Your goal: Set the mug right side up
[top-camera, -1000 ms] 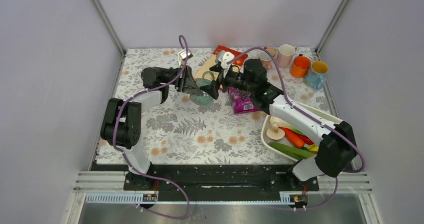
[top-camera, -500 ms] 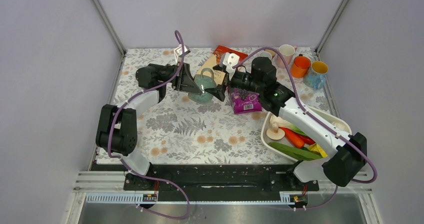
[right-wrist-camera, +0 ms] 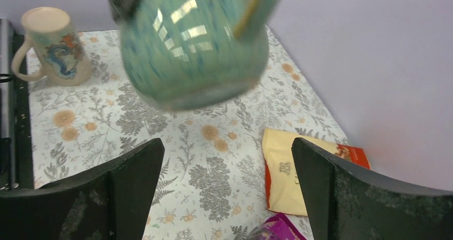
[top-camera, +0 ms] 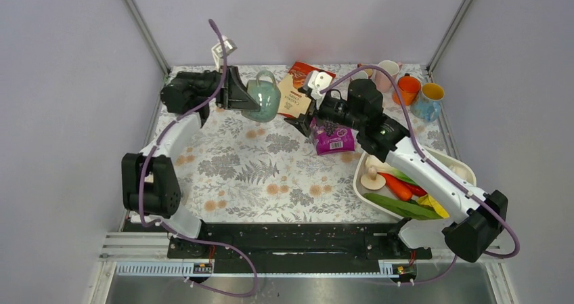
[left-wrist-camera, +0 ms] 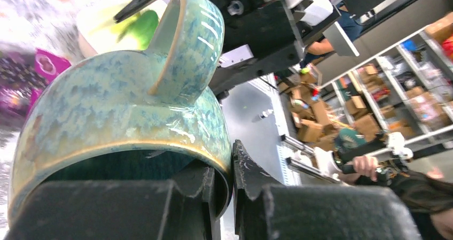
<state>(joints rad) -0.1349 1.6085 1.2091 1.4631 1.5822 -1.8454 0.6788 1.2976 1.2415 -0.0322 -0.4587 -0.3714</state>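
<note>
The teal glazed mug [top-camera: 262, 96] hangs in the air over the back of the table, just left of the middle, on its side with its handle up. My left gripper [top-camera: 245, 98] is shut on its rim: in the left wrist view one finger sits inside the mug [left-wrist-camera: 128, 111] and one outside. My right gripper [top-camera: 304, 118] is open and empty, to the right of the mug and apart from it. The right wrist view shows the mug [right-wrist-camera: 195, 42] blurred ahead of and above the open fingers [right-wrist-camera: 133, 176].
A yellow and red packet [top-camera: 296, 97] and a purple pouch [top-camera: 329, 137] lie under my right gripper. Several mugs [top-camera: 407, 89] stand at the far right corner; one cream mug [right-wrist-camera: 51, 45] shows in the right wrist view. A white tray [top-camera: 455, 163] of toy vegetables sits at the right.
My left gripper has lifted the mug higher and carried it a little to the left. My right gripper has stayed open and drawn back a little to the right.
</note>
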